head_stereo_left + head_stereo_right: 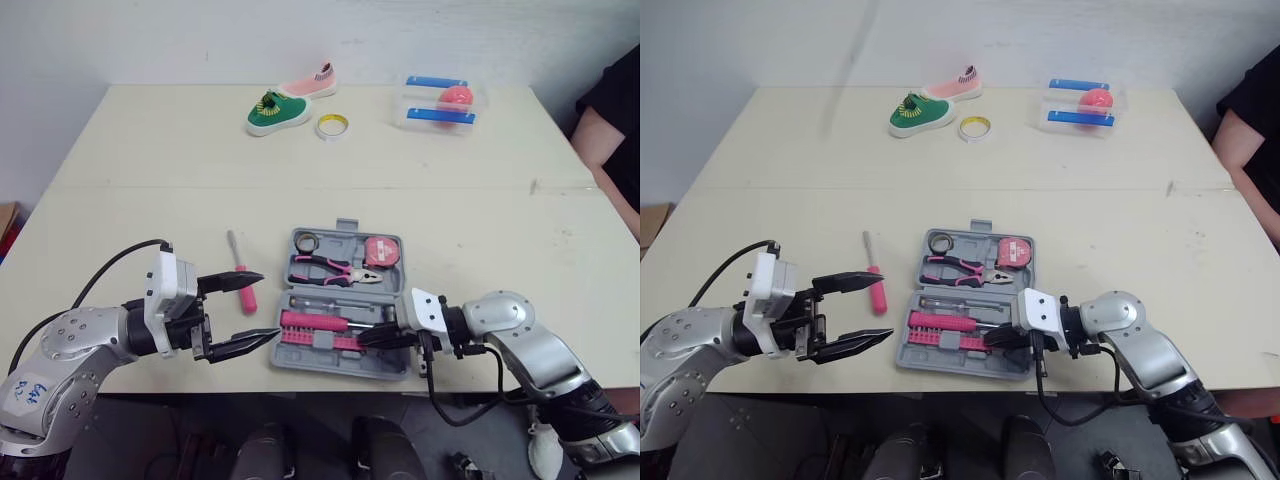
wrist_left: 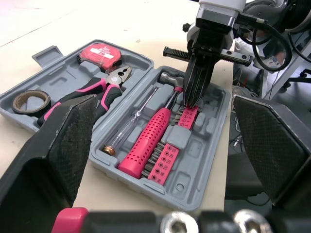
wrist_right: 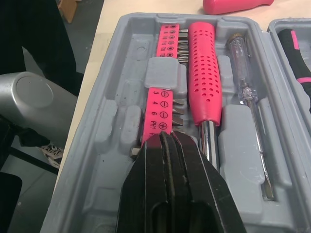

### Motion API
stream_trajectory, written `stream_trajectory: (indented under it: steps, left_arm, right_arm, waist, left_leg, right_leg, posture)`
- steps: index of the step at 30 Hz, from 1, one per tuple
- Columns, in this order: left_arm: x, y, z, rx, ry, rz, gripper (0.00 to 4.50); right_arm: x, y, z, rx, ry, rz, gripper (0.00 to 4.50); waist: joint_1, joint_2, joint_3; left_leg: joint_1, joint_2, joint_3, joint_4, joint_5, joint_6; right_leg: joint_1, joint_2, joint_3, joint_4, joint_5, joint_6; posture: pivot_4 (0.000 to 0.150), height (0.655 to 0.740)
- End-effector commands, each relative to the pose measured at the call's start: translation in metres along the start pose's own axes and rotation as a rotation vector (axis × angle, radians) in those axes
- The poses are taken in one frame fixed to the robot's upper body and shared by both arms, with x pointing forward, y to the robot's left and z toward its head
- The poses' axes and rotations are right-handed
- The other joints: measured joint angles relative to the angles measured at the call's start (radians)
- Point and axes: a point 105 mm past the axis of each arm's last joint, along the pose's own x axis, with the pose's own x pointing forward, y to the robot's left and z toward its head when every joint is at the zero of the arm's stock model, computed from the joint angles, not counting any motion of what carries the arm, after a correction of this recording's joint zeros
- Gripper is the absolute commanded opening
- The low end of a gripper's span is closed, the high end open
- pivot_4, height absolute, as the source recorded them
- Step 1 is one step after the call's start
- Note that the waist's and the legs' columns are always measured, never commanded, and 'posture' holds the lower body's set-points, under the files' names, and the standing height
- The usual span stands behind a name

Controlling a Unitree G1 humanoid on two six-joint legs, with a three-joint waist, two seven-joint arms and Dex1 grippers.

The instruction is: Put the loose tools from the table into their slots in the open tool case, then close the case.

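1. The pink bit holder (image 3: 155,114) in the case's near half reads "3 4 6 PH" beside screw-head symbols (legible in the right wrist view; a plain pink strip from the head).
2. The tape measure (image 2: 102,52) label is too small to read.
3. The tool case (image 1: 340,300) lies open near the table (image 1: 150,200) front edge, with a loose screwdriver (image 1: 243,290) just left of it.
4. Right gripper (image 1: 365,338): jaws pressed together, tips on the bit holder.
5. Left gripper (image 1: 268,306): jaws wide apart, empty, near the screwdriver.
6. The left wrist view shows pliers (image 2: 92,94) and a tape roll (image 2: 30,101) seated in the far half.
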Motion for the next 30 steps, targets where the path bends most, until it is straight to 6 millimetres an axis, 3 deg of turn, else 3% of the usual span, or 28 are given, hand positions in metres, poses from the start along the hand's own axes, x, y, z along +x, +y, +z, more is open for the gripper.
stream_trajectory:
  steps: [1,8,10,12,14,16,22,25,28,30]
  left_arm:
    - [-0.002,-0.003,0.006,0.035,-0.003,-0.01,4.5]
    - [-0.004,0.002,0.002,0.04,0.013,0.006,4.5]
    - [-0.006,0.006,0.0,0.049,0.023,0.03,4.5]
    - [-0.013,0.012,-0.004,0.058,0.038,0.076,4.5]
    - [-0.022,0.018,-0.009,0.068,0.049,0.123,4.5]
    - [-0.031,0.024,-0.014,0.071,0.064,0.169,4.5]
    - [-0.076,0.051,-0.023,0.106,0.095,0.387,4.5]
    - [-0.111,0.061,-0.036,0.077,0.12,0.534,4.5]
    - [-0.143,0.064,-0.048,0.041,0.143,0.675,4.5]
    - [-0.16,0.063,-0.051,0.037,0.153,0.744,4.5]
  right_arm:
    - [0.006,0.012,-0.014,-0.016,0.077,0.034,0.04]
    - [0.007,0.01,-0.032,-0.198,0.198,-0.004,0.04]
    - [0.007,0.008,-0.025,-0.246,0.152,-0.029,0.04]
    - [0.001,0.001,0.001,-0.201,-0.046,-0.121,0.04]
    - [-0.013,-0.009,0.018,-0.16,-0.197,-0.21,0.04]
    - [-0.03,-0.014,0.021,-0.16,-0.25,-0.257,0.04]
    - [-0.08,-0.021,-0.002,-0.104,-0.211,-0.399,0.04]
    - [-0.121,-0.019,-0.037,-0.028,-0.115,-0.501,0.04]
    - [-0.159,-0.019,-0.063,0.054,-0.06,-0.658,0.98]
    - [-0.183,-0.016,-0.08,0.071,0.005,-0.755,1.93]
  waist:
    - [0.0,0.0,0.0]
    - [-0.002,-0.004,-0.002]
    - [-0.002,-0.006,-0.004]
    - [-0.001,-0.007,-0.004]
    - [-0.001,-0.006,-0.003]
    - [-0.003,-0.003,-0.002]
    - [0.001,-0.003,-0.001]
    - [0.0,-0.003,-0.001]
    - [0.0,-0.003,-0.001]
    - [-0.002,-0.003,-0.001]
  left_leg:
    - [0.0,0.0,0.0,0.0,0.0,0.0]
    - [0.004,0.0,0.0,0.0,-0.003,-0.006]
    - [0.004,0.0,0.0,0.0,-0.001,-0.007]
    - [0.004,0.001,-0.001,0.0,0.0,-0.008]
    - [0.004,0.001,-0.001,-0.001,0.0,-0.008]
    - [0.002,0.001,-0.001,-0.001,0.0,-0.008]
    - [0.001,0.0,-0.001,-0.002,0.002,-0.001]
    - [0.001,0.0,-0.001,-0.002,0.002,0.0]
    - [0.001,0.0,0.0,-0.002,0.0,0.002]
    - [0.001,0.0,0.0,-0.002,0.0,0.002]
  right_leg:
    - [0.0,0.0,0.0,0.0,0.0,0.0]
    - [0.003,0.0,0.0,0.001,0.0,0.0]
    - [0.003,0.0,0.0,0.002,0.0,0.0]
    - [0.003,0.0,0.0,0.002,0.001,-0.001]
    - [0.002,0.0,0.0,0.002,0.0,-0.002]
    - [0.0,0.0,0.0,0.002,0.0,-0.002]
    - [0.0,0.0,-0.001,0.0,0.0,-0.002]
    - [0.0,-0.001,-0.001,-0.001,0.0,-0.002]
    - [0.0,-0.002,-0.001,-0.001,0.0,-0.002]
    - [0.0,-0.002,-0.001,-0.002,0.0,-0.002]
  posture:
    - [0.15,0.74]
    - [0.15,0.74]
    - [0.15,0.74]
    - [0.15,0.74]
    - [0.15,0.74]
    - [0.15,0.74]
    - [0.15,0.74]
    - [0.15,0.74]
    - [0.15,0.74]
    - [0.15,0.74]
